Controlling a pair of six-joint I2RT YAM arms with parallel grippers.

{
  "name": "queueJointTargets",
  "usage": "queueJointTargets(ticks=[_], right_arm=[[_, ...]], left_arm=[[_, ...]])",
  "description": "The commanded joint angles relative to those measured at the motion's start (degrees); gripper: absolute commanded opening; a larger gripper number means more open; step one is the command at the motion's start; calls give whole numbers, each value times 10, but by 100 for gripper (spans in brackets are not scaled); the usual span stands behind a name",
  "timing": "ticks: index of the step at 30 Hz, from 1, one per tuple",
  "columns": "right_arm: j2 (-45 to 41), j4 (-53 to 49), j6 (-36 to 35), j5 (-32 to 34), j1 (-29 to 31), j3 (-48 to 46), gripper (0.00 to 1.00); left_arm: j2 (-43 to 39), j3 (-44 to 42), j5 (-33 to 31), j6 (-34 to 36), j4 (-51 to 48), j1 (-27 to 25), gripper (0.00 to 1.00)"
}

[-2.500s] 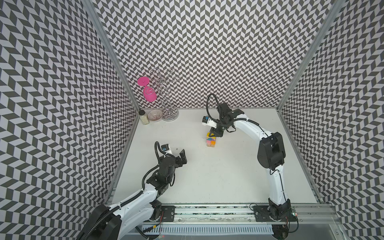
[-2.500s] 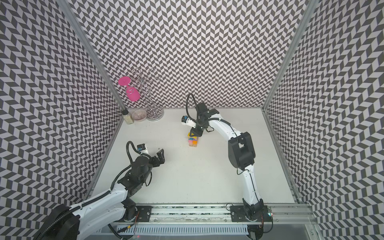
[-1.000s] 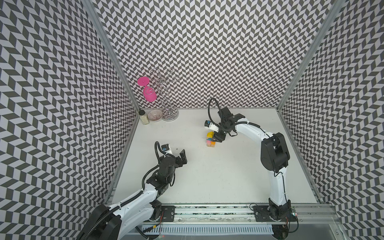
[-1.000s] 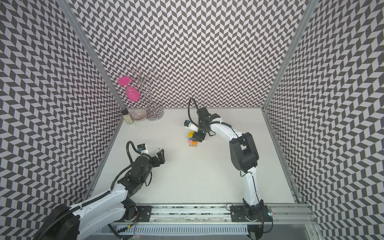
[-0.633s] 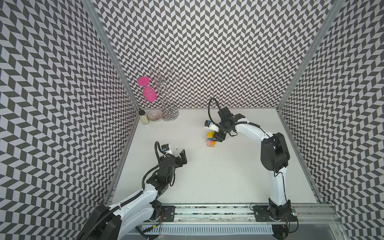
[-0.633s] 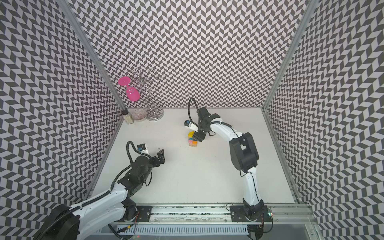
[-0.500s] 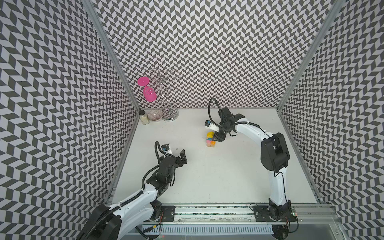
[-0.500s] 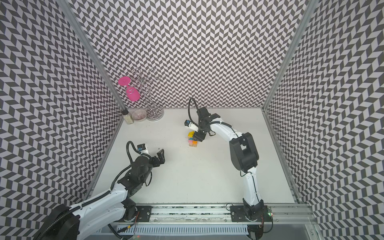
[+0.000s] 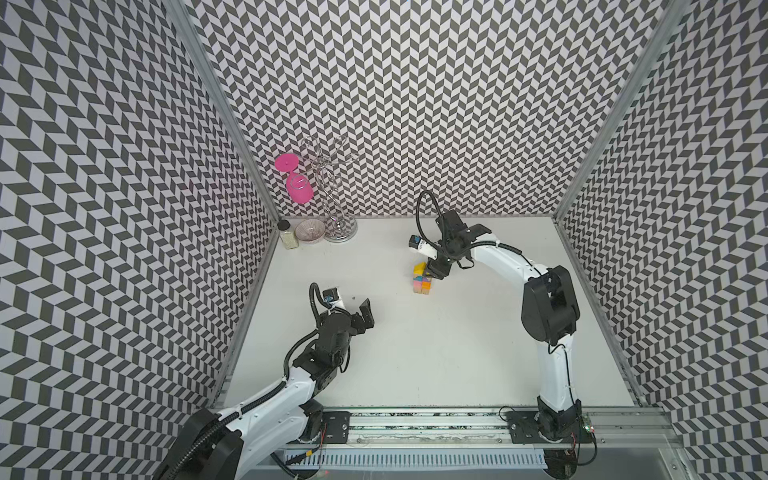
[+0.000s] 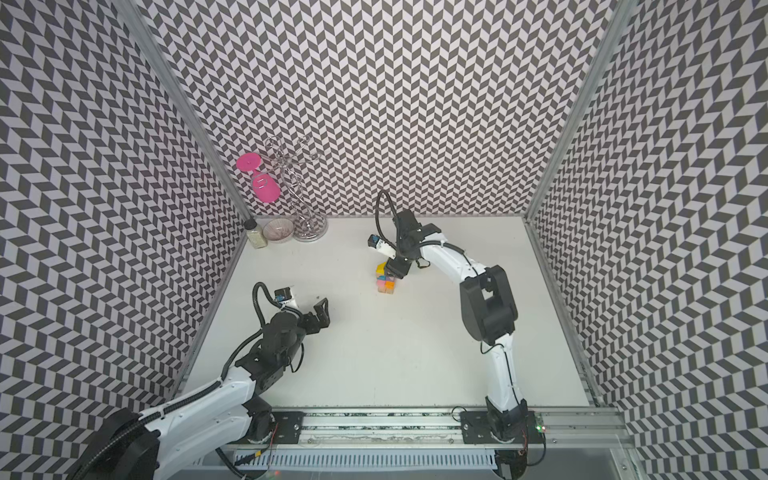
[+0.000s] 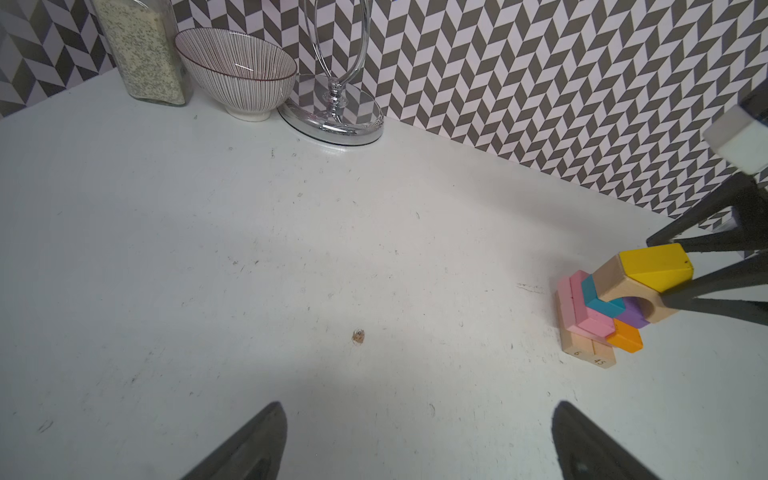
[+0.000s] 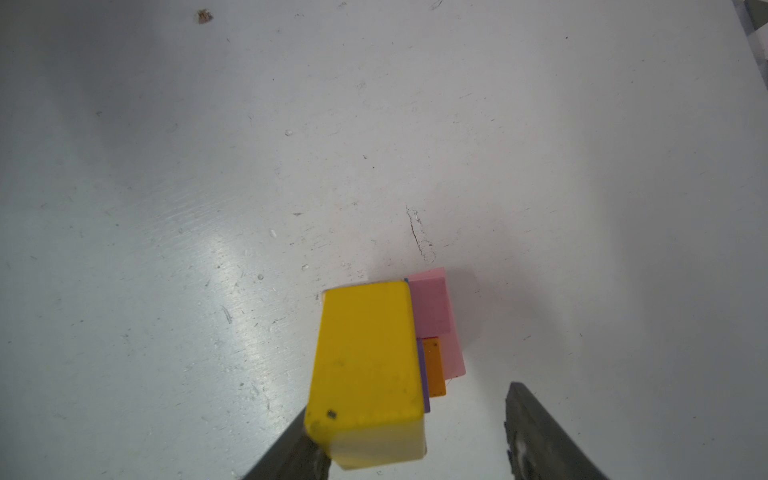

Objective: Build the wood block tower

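The multicoloured wood-block tower [image 9: 422,279] is seen near the centre of a top view, capped by the yellow roof-shaped block [image 12: 365,353]. The right pincer [image 9: 436,270] is spread open about that cap, and the left pincer [image 9: 363,313] is open and empty. Capping appears done, so a straight lift clear is probably called for.

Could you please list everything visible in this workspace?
tower: one, multicoloured, mid-table towards the back.
roof piece: one, yellow, tower top.
arch: one, tan, under roof piece.
cubes: one teal, one purple, under arch.
slabs: two pink, one orange, under cubes.
bars: two, tan, tower base.
rack: one, chrome, back-left corner.
goblet: one, pink, hanging on rack.
bowl: one, striped, beside rack.
jar: one, clear, in corner.
table: one, white.
left gripper: open, black, front-left of tower.
right gripper: open, black, at tower top.
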Motion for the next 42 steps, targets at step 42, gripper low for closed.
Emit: queueJointTargets(ticks=[42], right_arm=[[-429, 500, 213, -213, -107, -442, 74]], left_arm=[[-63, 17, -53, 25, 12, -1, 100]])
